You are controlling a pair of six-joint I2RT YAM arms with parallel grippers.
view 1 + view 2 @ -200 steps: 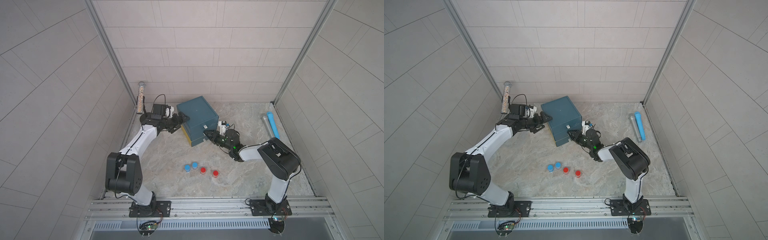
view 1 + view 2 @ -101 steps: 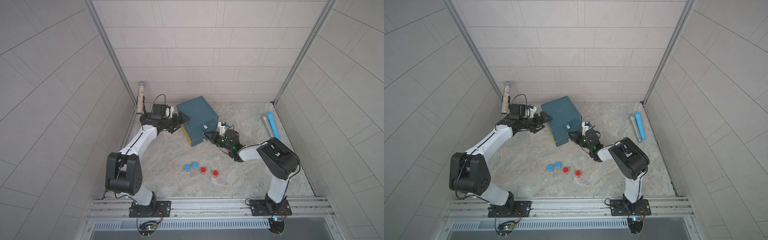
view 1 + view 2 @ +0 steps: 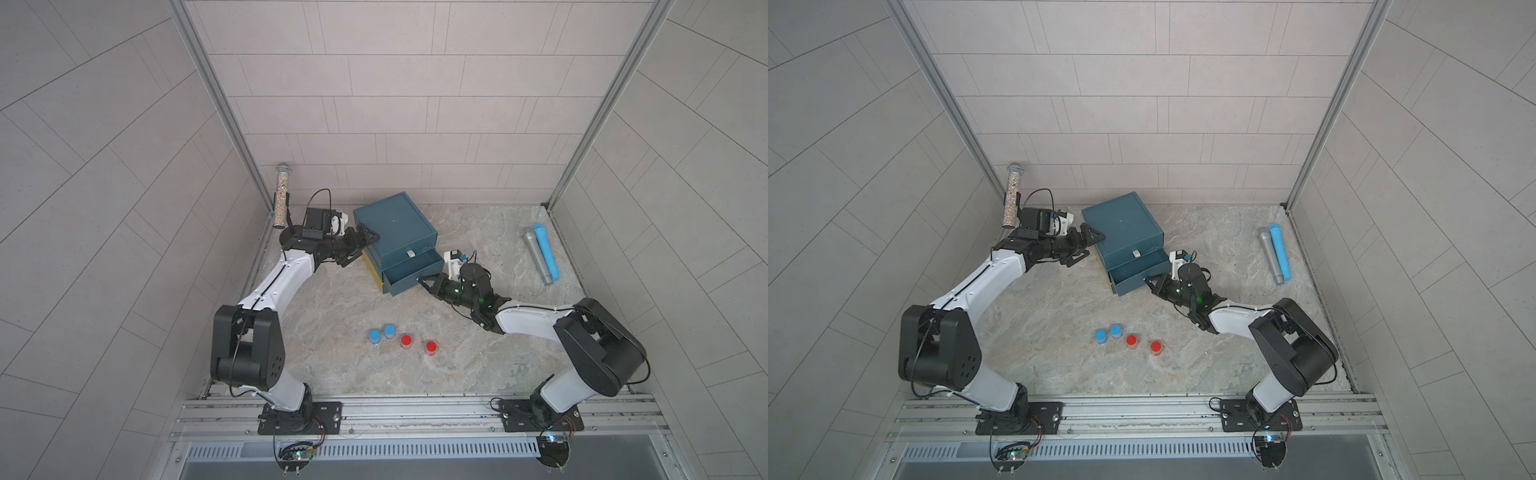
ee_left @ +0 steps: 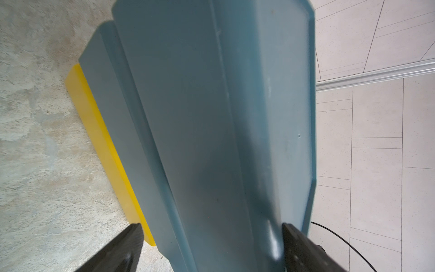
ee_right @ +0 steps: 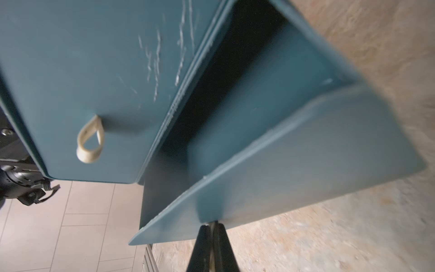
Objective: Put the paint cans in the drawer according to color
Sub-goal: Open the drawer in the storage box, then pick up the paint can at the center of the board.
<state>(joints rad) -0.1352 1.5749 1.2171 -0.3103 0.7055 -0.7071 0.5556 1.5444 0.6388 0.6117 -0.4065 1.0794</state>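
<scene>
Tiles everywhere: pale grey tiled walls box in three sides, with aluminium posts in the back corners and a mottled beige stone tabletop (image 3: 332,299) below. A metal rail runs along the front edge, carrying both arm bases. At the back sits the teal drawer box (image 3: 392,222), its lower drawer (image 3: 409,274) pulled out. The right claw (image 5: 213,229) is clenched tight on the pull at the lower drawer's front. The left claw (image 4: 209,237) is spread wide, straddling the box's side edge. Out front, well apart from the box, the paint cans stand in a row: two blue paint cans (image 3: 382,333) close together, then two red paint cans (image 3: 419,343) spaced apart. Blue and silver microphones (image 3: 540,255) lie by the right wall; a glittery microphone (image 3: 281,195) leans in the back left corner.
</scene>
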